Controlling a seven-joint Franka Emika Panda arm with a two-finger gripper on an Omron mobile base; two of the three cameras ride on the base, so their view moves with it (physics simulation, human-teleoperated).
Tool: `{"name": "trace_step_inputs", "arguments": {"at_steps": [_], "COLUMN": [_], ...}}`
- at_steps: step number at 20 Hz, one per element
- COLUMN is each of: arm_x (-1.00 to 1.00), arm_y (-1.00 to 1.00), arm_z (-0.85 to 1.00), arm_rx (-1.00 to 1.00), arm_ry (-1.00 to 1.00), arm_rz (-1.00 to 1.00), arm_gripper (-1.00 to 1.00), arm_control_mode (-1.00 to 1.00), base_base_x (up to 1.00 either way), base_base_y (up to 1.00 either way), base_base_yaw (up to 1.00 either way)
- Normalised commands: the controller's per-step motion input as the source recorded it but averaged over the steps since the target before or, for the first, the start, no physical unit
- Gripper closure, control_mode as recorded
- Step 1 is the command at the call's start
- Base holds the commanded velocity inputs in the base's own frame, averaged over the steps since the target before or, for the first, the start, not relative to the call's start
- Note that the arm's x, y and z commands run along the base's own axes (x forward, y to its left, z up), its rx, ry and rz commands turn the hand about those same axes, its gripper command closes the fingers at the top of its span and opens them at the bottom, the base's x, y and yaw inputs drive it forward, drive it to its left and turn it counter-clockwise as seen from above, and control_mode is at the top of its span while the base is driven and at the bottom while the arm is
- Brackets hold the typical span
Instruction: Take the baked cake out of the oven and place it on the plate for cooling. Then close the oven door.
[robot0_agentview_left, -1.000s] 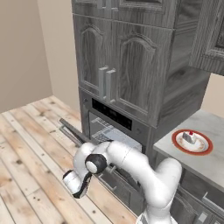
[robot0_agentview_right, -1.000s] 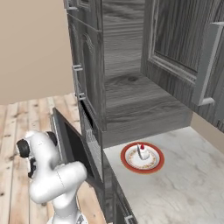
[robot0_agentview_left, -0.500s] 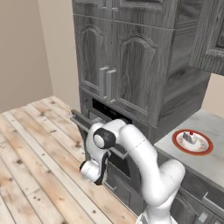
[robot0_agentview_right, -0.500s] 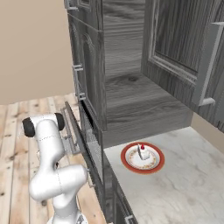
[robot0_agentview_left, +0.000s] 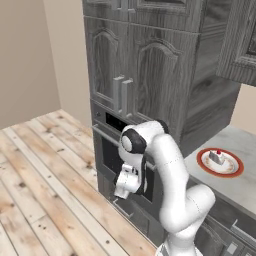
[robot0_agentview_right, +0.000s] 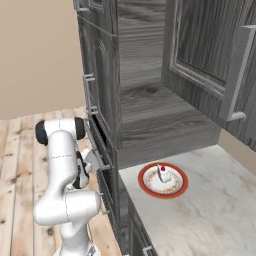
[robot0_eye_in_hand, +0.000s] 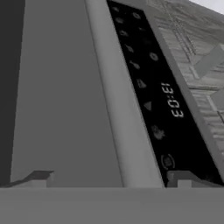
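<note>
- Cabinet wall (robot0_agentview_left: 150, 60): tall run of grey wood-grain doors with arched panels and paired vertical handles, standing over and beside the oven; a wood-plank floor (robot0_agentview_left: 40, 170) lies in front of it.
- The oven (robot0_agentview_left: 107, 122): built-in, grey steel, set below the arched doors. In the hand view its black control display strip (robot0_eye_in_hand: 162, 96) carries a column of pale icons and the clock figures 13:03.
- The oven door (robot0_agentview_left: 107, 160): flat dark grey panel with a black glass window, standing upright against the oven front, shut or very nearly so. Its long silver bar handle (robot0_eye_in_hand: 118, 100) runs just below the display strip and crosses the hand view lengthwise.
- Arm (robot0_agentview_left: 170, 170): white with dark joints, rising from the lower right of the left base view, bent over and reaching down in front of the door.
- Bench (robot0_agentview_right: 200, 210): pale mottled stone top to the right of the oven, under an open recess in the cabinets.
- The plate (robot0_agentview_right: 163, 180): round, broad red-orange rim, cream patterned centre, lying flat on the bench, well apart from the oven.
- Gripper (robot0_agentview_left: 126, 186): held close against the door face, below the bar handle. The two dark fingers (robot0_eye_in_hand: 39, 177) show as tips far apart at the bottom of the hand view, spread, with nothing between them.
- The baked cake (robot0_agentview_right: 163, 173): small white wedge with a tiny red cherry on top, standing upright on the plate's centre, far smaller than the plate.
</note>
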Motion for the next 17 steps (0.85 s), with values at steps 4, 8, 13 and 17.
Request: {"name": "trace_step_inputs", "arguments": {"at_steps": [4, 8, 13, 17], "arm_x": [0.44, 0.55, 0.57, 0.42], "arm_y": [-0.34, -0.21, -0.15, -0.04], "arm_z": [0.22, 0.26, 0.19, 0.12], "arm_rx": [0.07, 0.06, 0.01, 0.00], "arm_ry": [0.25, 0.28, 0.28, 0.30], "arm_rz": [0.05, 0.00, -0.04, -0.10], "arm_gripper": [-1.00, -1.00, -1.00, -1.00], "arm_control_mode": [-1.00, -1.00, -1.00, -1.00], "base_base_x": [0.00, 0.00, 0.00, 0.00], "base_base_y": [0.00, 0.00, 0.00, 0.00], "base_base_yaw": [0.00, 0.00, 0.00, 0.00]}}
